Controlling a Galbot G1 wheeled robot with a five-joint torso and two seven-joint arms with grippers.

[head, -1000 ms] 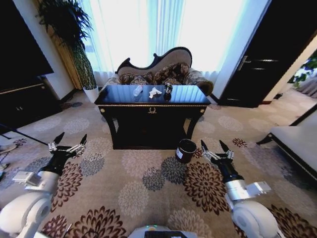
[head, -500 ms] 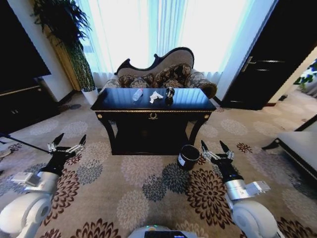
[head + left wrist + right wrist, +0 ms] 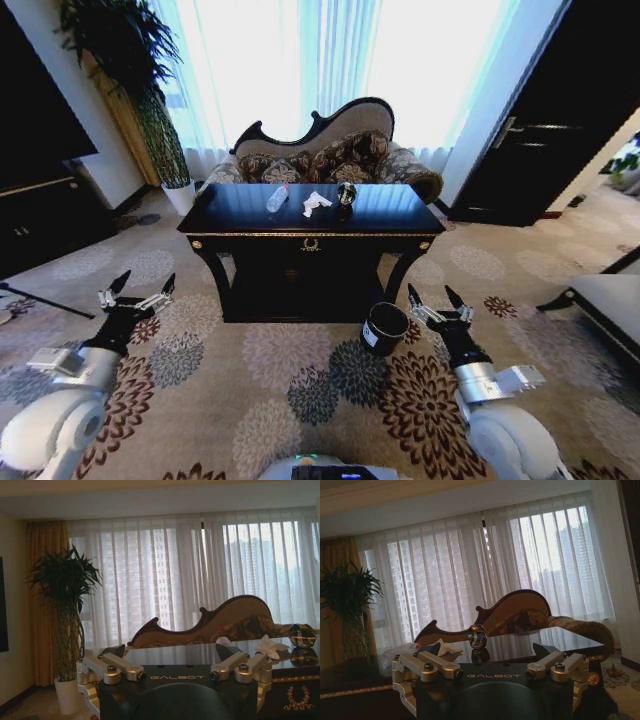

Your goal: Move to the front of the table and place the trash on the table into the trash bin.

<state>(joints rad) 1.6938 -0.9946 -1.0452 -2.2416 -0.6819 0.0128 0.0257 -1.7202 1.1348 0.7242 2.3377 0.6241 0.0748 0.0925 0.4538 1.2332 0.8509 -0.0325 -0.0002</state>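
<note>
Table (image 3: 310,228): glossy black, rectangular, curved legs, lower shelf, gold emblem at the middle of its front edge; stands on patterned carpet ahead of the robot, with an ornate sofa (image 3: 330,150) directly behind it and sheer curtains beyond.

Trash, all on the tabletop toward its middle and rear:
- pale clear bottle (image 3: 277,197), lying tilted, the leftmost of the three
- crumpled white tissue (image 3: 315,203), just right of the bottle, apart from it
- dark shiny roundish piece (image 3: 346,193), right of the tissue; its reflection shows in the gloss below it; whether it touches the tissue cannot be told from the head view

Trash bin (image 3: 384,328): small dark cylinder with a white label on its side, dark inside, standing on the carpet in front of the table's right front leg, much lower than the tabletop.

Left gripper (image 3: 136,291): held higher than the tabletop, left of the table and well apart from it, fingers spread wide, holding nothing.

Right gripper (image 3: 434,302): held higher than the tabletop, seen just right of the trash bin in the head view, not touching it, fingers spread wide, holding nothing.

Potted plant (image 3: 150,90): tall, in a white pot, near the curtains at the left rear
</note>
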